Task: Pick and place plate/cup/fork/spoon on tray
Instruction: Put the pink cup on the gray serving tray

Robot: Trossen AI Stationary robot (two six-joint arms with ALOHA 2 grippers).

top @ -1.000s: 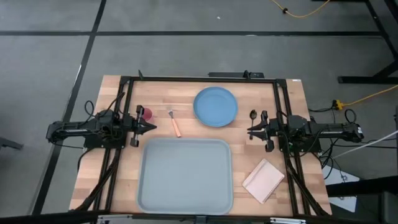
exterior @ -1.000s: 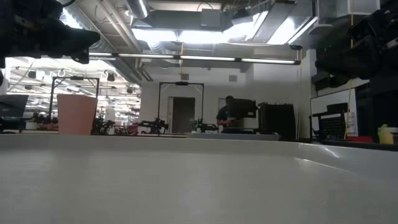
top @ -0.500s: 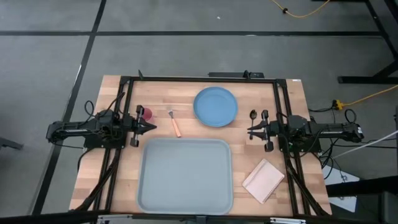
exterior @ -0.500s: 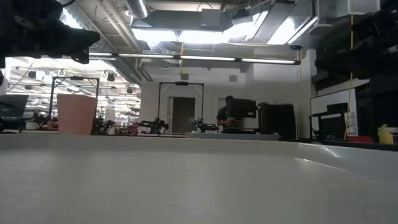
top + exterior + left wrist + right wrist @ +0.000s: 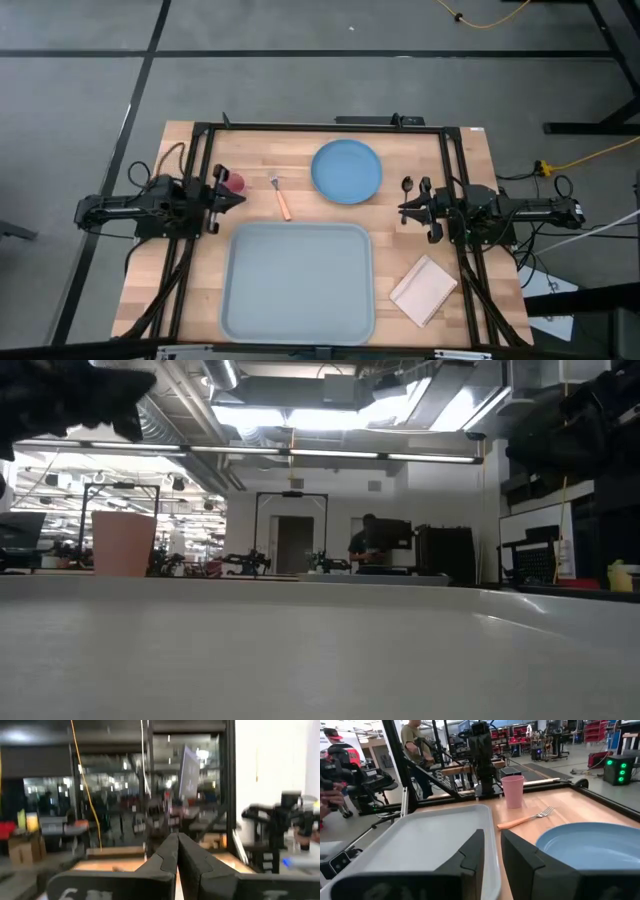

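The pink-red cup point(image 5: 236, 183) stands at the far left of the table, with the orange-handled fork point(image 5: 281, 197) lying to its right. The light-blue plate point(image 5: 346, 171) lies at the far middle and the small dark spoon point(image 5: 407, 185) to its right. The grey-blue tray point(image 5: 297, 282) lies at the near middle. My left gripper point(image 5: 243, 196) is shut and empty, just near of the cup; its wrist view point(image 5: 176, 842) shows the fingers together. My right gripper point(image 5: 401, 210) hovers empty just near of the spoon, its fingers point(image 5: 475, 850) a narrow gap apart.
A small beige flat rectangle point(image 5: 423, 290) lies at the near right, beside the tray. A black frame point(image 5: 330, 126) runs around the table's far edge and sides. People show in the room beyond the table point(image 5: 415, 740).
My left gripper has risen and drawn back a little toward the table's left and far edges, staying shut. The cup, fork, plate, spoon and tray have kept their places.
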